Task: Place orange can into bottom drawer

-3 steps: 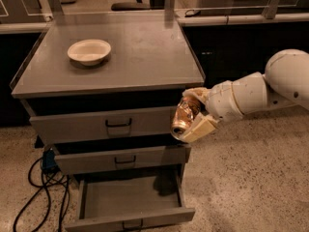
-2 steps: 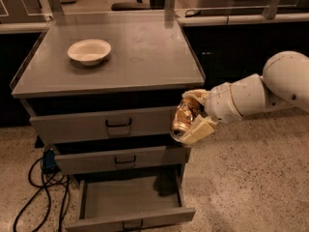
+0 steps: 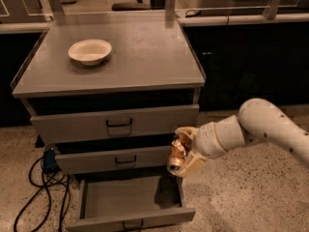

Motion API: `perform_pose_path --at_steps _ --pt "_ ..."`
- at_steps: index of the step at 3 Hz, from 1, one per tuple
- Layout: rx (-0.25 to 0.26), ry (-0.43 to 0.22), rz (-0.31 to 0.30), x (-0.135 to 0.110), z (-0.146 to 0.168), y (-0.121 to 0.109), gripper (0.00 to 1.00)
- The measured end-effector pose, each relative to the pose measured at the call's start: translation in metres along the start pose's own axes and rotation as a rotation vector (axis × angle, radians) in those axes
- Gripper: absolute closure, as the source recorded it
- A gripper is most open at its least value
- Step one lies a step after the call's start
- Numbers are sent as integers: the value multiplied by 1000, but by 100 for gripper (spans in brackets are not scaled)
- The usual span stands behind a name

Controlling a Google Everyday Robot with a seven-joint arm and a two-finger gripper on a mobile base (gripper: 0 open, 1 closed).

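Observation:
My gripper (image 3: 182,151) is shut on the orange can (image 3: 177,152), a dented orange-gold can held at a slant between the cream fingers. It hangs in front of the right end of the middle drawer, just above the back right corner of the bottom drawer (image 3: 130,199). The bottom drawer is pulled open, a shallow grey tray with a small dark handle on its low front. Nothing shows inside it. The white arm reaches in from the right.
The grey cabinet top (image 3: 135,57) carries a white bowl (image 3: 90,50) at its left. The top drawer (image 3: 116,123) and middle drawer (image 3: 113,159) are slightly pulled out. Black cables (image 3: 41,192) and a blue plug lie on the floor to the left.
The gripper with the can has moved down, from the level of the top drawer to just above the open bottom drawer. The view has not shifted.

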State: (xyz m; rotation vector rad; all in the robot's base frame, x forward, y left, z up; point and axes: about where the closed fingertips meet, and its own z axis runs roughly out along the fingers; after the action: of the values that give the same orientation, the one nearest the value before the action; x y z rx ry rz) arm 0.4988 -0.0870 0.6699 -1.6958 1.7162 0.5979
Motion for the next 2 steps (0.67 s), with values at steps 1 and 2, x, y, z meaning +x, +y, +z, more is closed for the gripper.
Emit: perform_pose_path --at_steps 1,2 --pt "-38 2 -8 59 67 25 100" --pt "-38 2 -8 59 67 25 100"
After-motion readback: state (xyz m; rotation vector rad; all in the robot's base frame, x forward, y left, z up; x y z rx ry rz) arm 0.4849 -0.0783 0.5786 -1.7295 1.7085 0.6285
